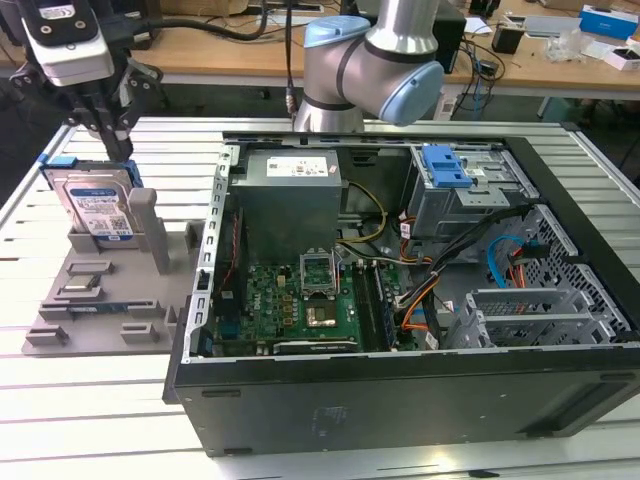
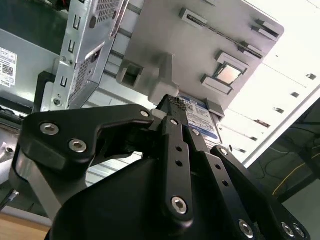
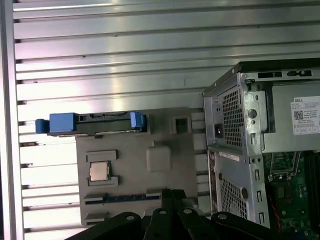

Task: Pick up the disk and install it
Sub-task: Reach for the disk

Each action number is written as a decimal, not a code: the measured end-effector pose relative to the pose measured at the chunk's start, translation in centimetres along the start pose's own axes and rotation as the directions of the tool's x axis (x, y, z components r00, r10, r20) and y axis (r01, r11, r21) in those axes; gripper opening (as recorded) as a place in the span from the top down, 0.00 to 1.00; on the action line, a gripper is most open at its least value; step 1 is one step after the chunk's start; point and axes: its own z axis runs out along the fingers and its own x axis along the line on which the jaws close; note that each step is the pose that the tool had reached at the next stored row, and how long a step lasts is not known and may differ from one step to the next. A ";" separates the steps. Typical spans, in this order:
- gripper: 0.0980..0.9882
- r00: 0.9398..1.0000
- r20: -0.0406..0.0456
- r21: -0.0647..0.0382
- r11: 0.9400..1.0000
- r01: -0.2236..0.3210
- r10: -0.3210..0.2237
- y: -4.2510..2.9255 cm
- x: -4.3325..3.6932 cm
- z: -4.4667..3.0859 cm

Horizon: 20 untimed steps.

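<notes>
desk (image 1: 100, 400): ribbed aluminium slats.
case (image 1: 400, 400): open computer tower lying on its side, at the exterior view's right.
tray (image 1: 100, 300): grey holder just beside the case, at the exterior view's left.
gripper (image 1: 110, 145): hangs directly over the disk (image 1: 95, 205), close to its top edge; the jaws are closed, with nothing between them.
disk: stands on edge in the tray, blue rail uppermost.
</notes>
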 end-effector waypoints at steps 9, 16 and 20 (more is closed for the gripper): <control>0.99 1.000 0.000 0.000 1.000 0.000 0.000 -0.15 1.94 -0.04; 0.99 1.000 0.000 0.000 1.000 0.000 0.000 -0.30 4.00 -0.09; 0.99 1.000 0.000 0.000 1.000 0.000 0.000 -0.39 5.23 -0.11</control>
